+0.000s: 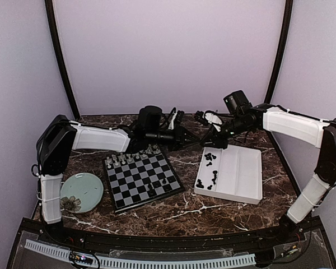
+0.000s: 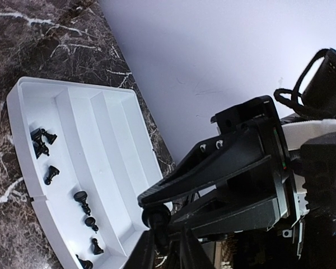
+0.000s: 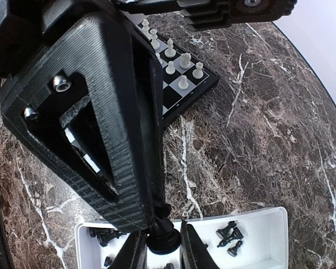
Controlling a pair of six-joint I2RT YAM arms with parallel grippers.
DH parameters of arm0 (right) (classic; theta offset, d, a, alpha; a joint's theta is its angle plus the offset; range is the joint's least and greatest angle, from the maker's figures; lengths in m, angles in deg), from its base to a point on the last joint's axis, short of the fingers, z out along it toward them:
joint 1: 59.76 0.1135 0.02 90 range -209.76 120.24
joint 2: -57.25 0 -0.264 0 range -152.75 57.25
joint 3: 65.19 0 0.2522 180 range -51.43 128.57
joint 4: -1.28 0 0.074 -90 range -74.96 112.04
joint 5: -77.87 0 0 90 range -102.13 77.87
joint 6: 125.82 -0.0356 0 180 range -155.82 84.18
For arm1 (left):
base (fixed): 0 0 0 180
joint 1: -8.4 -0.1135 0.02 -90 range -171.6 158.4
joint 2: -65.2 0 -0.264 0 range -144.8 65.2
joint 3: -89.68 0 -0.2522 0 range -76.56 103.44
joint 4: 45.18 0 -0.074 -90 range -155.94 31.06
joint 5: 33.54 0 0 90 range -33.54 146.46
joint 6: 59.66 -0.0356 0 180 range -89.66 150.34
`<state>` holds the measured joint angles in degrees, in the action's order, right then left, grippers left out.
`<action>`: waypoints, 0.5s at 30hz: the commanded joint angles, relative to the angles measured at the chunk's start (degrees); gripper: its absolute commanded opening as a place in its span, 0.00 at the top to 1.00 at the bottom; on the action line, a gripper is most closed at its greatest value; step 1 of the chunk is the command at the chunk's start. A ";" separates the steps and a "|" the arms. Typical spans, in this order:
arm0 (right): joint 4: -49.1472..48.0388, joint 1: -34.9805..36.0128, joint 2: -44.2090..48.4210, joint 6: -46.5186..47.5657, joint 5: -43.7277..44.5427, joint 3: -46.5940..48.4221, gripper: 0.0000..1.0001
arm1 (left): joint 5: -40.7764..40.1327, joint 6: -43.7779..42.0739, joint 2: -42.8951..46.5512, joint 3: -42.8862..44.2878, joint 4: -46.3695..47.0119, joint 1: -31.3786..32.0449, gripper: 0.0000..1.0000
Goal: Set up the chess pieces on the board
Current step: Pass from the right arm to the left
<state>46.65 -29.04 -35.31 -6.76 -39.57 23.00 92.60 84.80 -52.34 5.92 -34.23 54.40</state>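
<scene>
Both grippers meet in the air between the board (image 1: 143, 176) and the white tray (image 1: 241, 174). One black chess piece (image 3: 163, 238) is pinched between them. My right gripper (image 3: 161, 244) is shut on its round base. My left gripper (image 2: 165, 238) is shut on the same piece's (image 2: 155, 219) slim upper part. The left gripper's fingers (image 3: 101, 112) fill the right wrist view. White pieces (image 1: 134, 157) stand on the board's far rows, and two black pieces (image 1: 157, 184) stand near its front. More black pieces (image 1: 210, 168) lie in the tray's left compartment.
A round pale-green plate (image 1: 81, 192) lies left of the board. The tray's rim (image 2: 22, 95) sits well below the grippers, its right compartments bare. Dark marble tabletop (image 3: 269, 123) separates board and tray. Curtain walls close in the back and sides.
</scene>
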 commanded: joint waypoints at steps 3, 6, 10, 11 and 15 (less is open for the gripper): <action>-0.42 0.81 -0.26 -0.05 -0.80 2.16 0.78 | 1.96 0.30 -0.07 1.31 3.55 -0.29 0.92; -0.28 0.95 -0.34 -0.14 -0.65 2.28 0.75 | 2.19 0.38 -0.11 1.04 4.08 -0.38 0.97; 1.86 0.71 0.27 0.84 -0.93 2.00 0.63 | 2.29 -0.15 1.16 0.12 3.29 -1.18 1.00; 3.03 0.44 0.52 1.64 -1.57 1.83 0.61 | 2.23 -0.63 1.65 -0.55 2.74 -1.48 1.00; 7.20 -2.16 2.26 4.32 -6.77 -0.58 0.53 | -0.55 -9.97 9.01 -3.16 -9.25 -2.83 1.00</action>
<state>49.78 -29.15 -35.35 -4.97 -41.10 23.75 93.52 83.38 -52.14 5.00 -34.21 53.13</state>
